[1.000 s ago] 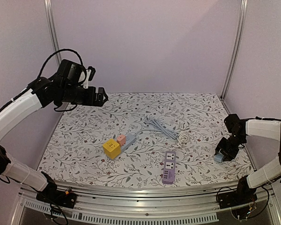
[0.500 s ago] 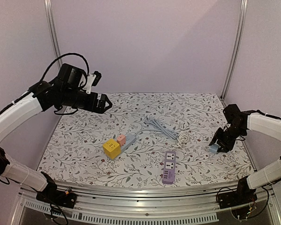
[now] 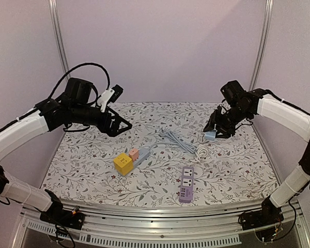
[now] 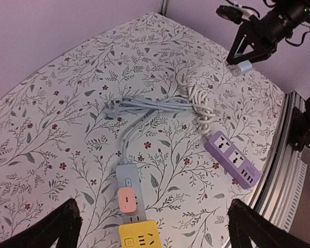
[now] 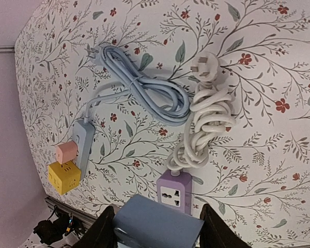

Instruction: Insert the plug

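A pale blue block [image 5: 157, 227] is clamped between the fingers of the right end effector [image 3: 213, 132], held in the air right of centre in the top view, above the far right part of the flower-patterned counter [image 3: 82, 155]. Just below it in that view lies a bundled white cord [image 3: 201, 151] with a three-pin plug [image 5: 206, 67], running down to a purple strip [image 3: 186, 183] near the lower middle. Left of the white cord is a coiled blue cord [image 3: 175, 139] leading to a blue strip [image 3: 142, 156] at centre, with a pink cube [image 3: 134, 153] and a yellow cube [image 3: 123, 164] on it. The left end effector [image 3: 123, 125] hangs upper left of the strips, fingers spread wide, gripping nothing.
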`<state>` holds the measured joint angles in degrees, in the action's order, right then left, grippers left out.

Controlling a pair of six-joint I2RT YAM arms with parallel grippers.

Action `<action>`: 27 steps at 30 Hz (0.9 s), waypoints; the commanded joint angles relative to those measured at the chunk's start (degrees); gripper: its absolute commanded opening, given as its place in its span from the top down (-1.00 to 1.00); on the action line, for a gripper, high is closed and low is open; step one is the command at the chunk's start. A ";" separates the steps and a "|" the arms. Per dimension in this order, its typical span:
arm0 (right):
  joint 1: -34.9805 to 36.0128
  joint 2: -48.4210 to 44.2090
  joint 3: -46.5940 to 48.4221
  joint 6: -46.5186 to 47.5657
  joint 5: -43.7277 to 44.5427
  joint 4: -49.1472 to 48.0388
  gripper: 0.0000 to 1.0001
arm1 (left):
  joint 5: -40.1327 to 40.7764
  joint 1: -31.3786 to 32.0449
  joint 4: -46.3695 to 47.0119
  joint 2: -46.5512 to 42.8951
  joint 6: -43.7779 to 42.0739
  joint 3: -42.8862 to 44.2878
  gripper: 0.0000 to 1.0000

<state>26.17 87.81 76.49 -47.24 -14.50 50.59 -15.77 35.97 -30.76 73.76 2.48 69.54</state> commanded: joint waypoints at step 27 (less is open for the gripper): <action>21.50 17.33 25.12 1.27 -5.09 0.11 0.23 | -7.71 9.78 1.19 0.03 -23.30 -4.11 -0.96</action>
<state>46.50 103.81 99.90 -46.92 -18.31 52.23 -23.53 43.86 -29.93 72.16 -18.98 63.66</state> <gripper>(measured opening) 0.494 0.978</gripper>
